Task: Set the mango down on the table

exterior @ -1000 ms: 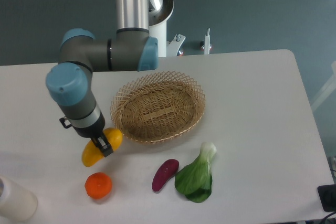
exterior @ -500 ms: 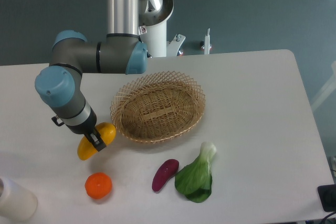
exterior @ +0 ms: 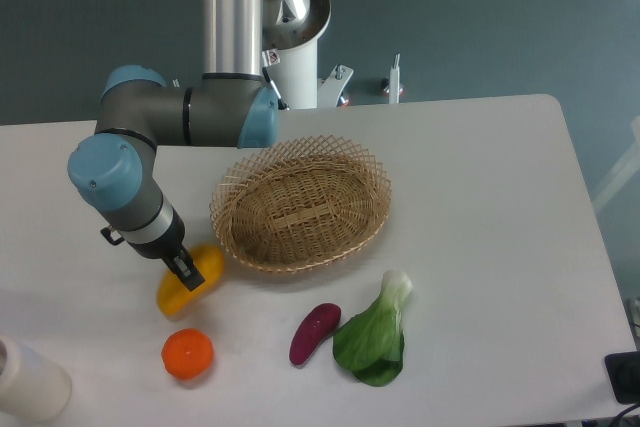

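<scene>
The claw has let go of the mango, which sits on the table in the lower left of the frame, just left of the wicker basket and above the orange. The mango's underside is touching the white tabletop; its shadow is tight beneath it. To finish this well, I'd say the arm should keep the fingers parted so the smooth, curved mango settles instead of rolling. It should keep clear of the basket rim on the right and the orange below, and lift straight up afterward so a finger does not drag the fruit sideways toward either of them.
</scene>
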Motion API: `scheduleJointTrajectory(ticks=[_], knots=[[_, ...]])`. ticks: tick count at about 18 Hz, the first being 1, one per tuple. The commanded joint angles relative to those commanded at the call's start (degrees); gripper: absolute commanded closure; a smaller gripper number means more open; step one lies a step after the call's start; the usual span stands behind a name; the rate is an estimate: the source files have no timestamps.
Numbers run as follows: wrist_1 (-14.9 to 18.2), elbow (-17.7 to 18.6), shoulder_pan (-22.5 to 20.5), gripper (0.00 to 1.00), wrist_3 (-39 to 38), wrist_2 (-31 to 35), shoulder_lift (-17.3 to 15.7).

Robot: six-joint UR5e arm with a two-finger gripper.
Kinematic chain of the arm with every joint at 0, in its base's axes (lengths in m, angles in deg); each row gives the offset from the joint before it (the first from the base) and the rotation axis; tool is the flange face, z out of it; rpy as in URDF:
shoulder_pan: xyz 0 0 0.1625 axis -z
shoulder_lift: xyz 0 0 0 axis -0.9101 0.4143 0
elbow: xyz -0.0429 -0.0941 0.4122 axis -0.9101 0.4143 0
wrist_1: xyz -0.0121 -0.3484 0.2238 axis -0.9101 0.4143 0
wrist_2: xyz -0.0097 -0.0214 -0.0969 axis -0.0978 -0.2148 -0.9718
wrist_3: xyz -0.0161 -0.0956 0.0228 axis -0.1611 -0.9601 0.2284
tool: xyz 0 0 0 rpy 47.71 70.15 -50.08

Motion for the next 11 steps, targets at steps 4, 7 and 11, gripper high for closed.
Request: scheduleJointTrajectory(ticks=[4,7,11], knots=[[-0.35,0.00,0.00,0.00,-1.23,-0.62,-0.44],[-1.23,-0.35,-0.09,0.00,-1.58,-0.62,-0.79],[-2.02,-0.88,-2.01,0.00,-0.88,-0.35,-1.23]])
